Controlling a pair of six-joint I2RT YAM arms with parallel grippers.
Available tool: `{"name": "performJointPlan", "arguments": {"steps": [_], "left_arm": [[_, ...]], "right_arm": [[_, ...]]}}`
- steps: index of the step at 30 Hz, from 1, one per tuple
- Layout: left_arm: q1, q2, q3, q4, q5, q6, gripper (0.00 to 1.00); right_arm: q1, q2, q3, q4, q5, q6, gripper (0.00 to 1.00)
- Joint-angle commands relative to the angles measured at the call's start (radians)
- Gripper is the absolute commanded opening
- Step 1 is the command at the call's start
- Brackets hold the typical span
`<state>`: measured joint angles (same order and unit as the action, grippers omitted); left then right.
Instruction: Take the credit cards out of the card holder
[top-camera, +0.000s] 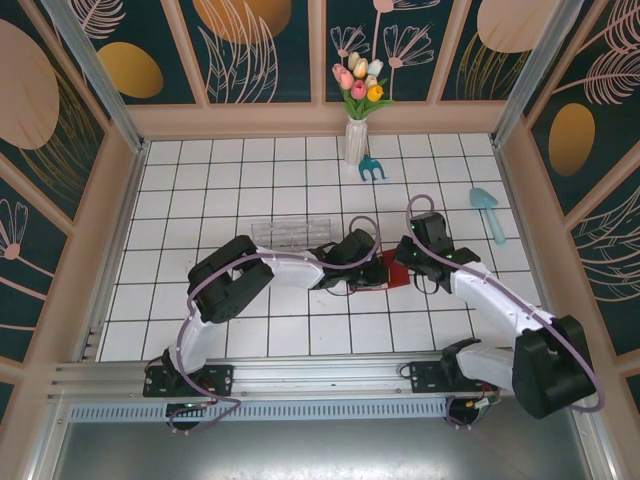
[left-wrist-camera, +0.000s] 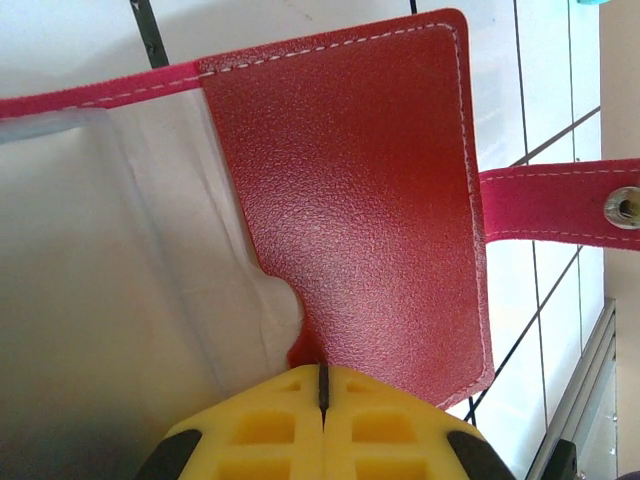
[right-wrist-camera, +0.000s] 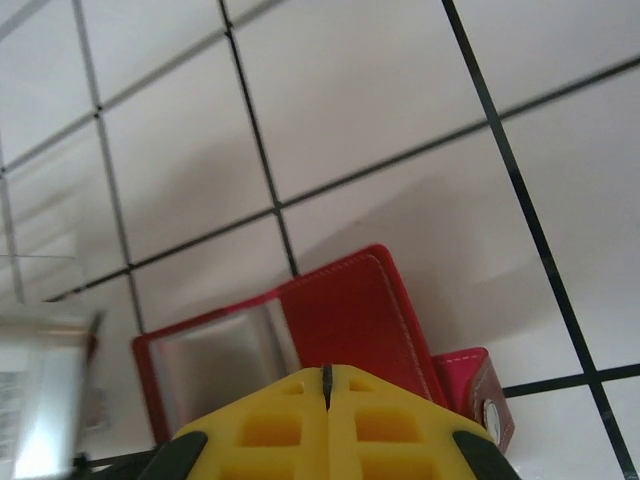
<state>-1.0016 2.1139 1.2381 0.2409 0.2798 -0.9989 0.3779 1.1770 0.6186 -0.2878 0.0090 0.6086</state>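
From above, we see both arms bent inward over the white tiled surface (top-camera: 200, 190). The left arm (top-camera: 250, 275) reaches to the right and the right arm (top-camera: 480, 290) reaches to the left. Their wrists meet over the card holder (top-camera: 393, 277), which lies a little right of the surface's centre, nearer to the near edge than to the far one.

This view also gives us the surroundings. A clear box (top-camera: 290, 232) lies just beyond the left arm. A vase (top-camera: 356, 140) of tulips and a small blue rake (top-camera: 372, 168) stand by the far edge, and a pale blue trowel (top-camera: 487, 212) lies near the right edge.

The wrist views bring the detail. In the left one, the left claw (left-wrist-camera: 322, 368) has its yellow fingers pressed together, with a thin dark seam between them. It sits at the notch in the left edge of the holder's grained red pocket (left-wrist-camera: 370, 200). A small red corner sticks out there; we cannot tell if it is a card, or if the claw pinches it. A clear sleeve (left-wrist-camera: 100, 300) lies left of the pocket, and a strap (left-wrist-camera: 550, 200) with a metal snap lies to its right on the tiles.

In the right wrist view, the right claw (right-wrist-camera: 327, 372) is also together. It looks down at a tilt over one edge of the open holder, and contact we cannot judge.

Bare tiles stretch from the holder toward the far edge.
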Motion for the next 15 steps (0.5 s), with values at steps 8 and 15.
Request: {"name": "performJointPlan", "arguments": {"steps": [8, 15], "left_arm": [[-0.003, -0.219, -0.137, -0.05, -0.181, 0.001, 0.27], [0.012, -0.167, -0.169, -0.051, -0.189, -0.04, 0.37]], "right_arm": [[-0.065, 0.078, -0.118, 0.092, -0.029, -0.027, 0.0], [-0.066, 0.081, -0.14, 0.111, -0.027, -0.028, 0.0]]}}
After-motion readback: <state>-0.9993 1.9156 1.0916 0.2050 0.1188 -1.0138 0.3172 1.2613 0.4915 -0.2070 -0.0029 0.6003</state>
